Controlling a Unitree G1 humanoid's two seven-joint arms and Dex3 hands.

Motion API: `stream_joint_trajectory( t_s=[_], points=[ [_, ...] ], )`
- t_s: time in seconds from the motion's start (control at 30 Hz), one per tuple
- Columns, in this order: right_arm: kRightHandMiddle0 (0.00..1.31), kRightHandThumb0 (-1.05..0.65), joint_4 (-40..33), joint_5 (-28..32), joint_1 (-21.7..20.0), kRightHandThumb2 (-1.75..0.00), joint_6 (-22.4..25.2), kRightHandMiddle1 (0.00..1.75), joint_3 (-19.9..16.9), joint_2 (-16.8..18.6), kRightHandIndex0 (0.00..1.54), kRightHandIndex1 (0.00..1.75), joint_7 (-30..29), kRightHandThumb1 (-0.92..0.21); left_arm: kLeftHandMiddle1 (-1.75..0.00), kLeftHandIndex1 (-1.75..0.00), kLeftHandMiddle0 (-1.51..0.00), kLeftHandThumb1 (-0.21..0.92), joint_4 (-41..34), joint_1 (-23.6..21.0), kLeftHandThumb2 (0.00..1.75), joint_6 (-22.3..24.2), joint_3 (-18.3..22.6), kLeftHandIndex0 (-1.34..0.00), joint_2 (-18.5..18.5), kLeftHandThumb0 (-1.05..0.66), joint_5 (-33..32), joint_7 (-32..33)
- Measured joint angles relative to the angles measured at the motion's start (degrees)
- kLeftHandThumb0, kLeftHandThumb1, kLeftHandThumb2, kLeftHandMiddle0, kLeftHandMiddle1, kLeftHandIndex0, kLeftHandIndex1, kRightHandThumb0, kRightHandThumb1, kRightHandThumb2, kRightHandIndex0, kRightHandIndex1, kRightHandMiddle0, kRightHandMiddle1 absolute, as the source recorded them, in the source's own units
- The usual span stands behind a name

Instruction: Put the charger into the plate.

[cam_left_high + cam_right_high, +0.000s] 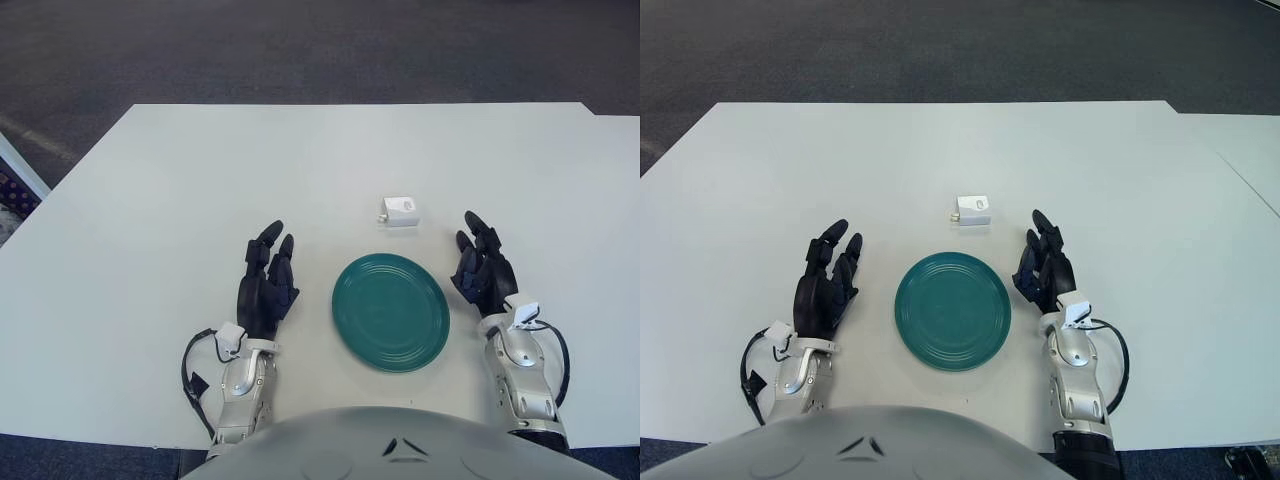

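White table (150,200): small white boxy charger (401,212) beyond green plate (391,311)

Bare table (200,170) surrounds the charger (400,211); only the plate (390,311) lies near it.

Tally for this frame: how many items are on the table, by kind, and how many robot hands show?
Charger, white: 1, on the table beyond the plate, apart from it
Plate, teal: 1, nothing in it
Left robot hand: 1, left of the plate, holding nothing
Right robot hand: 1, right of the plate, holding nothing
Total: 2 items, 2 robot hands
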Motion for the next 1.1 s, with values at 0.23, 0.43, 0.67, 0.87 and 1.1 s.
stream_joint_trajectory(
  t_s=[0.23,0.43,0.67,0.87,1.1],
  points=[
    [0.0,-0.92,1.5,-11.7,-9.1,-0.78,2.7,0.32,0.8,-8.1,0.05,0.0,-2.4,-0.92,-0.01,-0.84,-0.4,0.92,0.1,-0.1,0.6,-0.3,-0.1,0.0,0.0,-0.78,0.9,0.7],
    [0.0,-0.99,1.5,-26.6,-18.2,-0.73,5.4,0.35,6.6,-14.4,0.04,0.0,-2.9,-0.92,0.0,-0.83,-0.39,0.92,-0.5,-0.2,0.61,-0.7,-0.3,0.0,0.0,-0.77,2.3,1.1],
    [0.0,-1.01,6.6,-43.0,-30.3,-0.71,6.8,0.31,18.4,-17.1,0.01,0.0,-2.3,-0.92,0.0,-0.82,-0.37,0.92,-0.9,0.3,0.63,-0.3,-1.0,0.0,0.1,-0.77,4.4,2.6],
    [0.0,-1.03,15.0,-47.8,-37.2,-0.68,5.6,0.27,25.0,-16.6,0.0,0.0,-1.9,-0.92,0.0,-0.86,-0.37,0.92,-1.6,1.0,0.62,-0.2,-2.0,0.0,0.2,-0.76,5.3,3.6],
    [0.0,-1.04,22.3,-48.8,-40.0,-0.66,3.9,0.2,28.9,-16.4,0.0,0.0,-1.9,-0.92,0.0,-0.83,-0.36,0.92,-1.9,1.1,0.63,0.1,-2.0,0.0,0.3,-0.75,4.4,3.8]
  ],
)
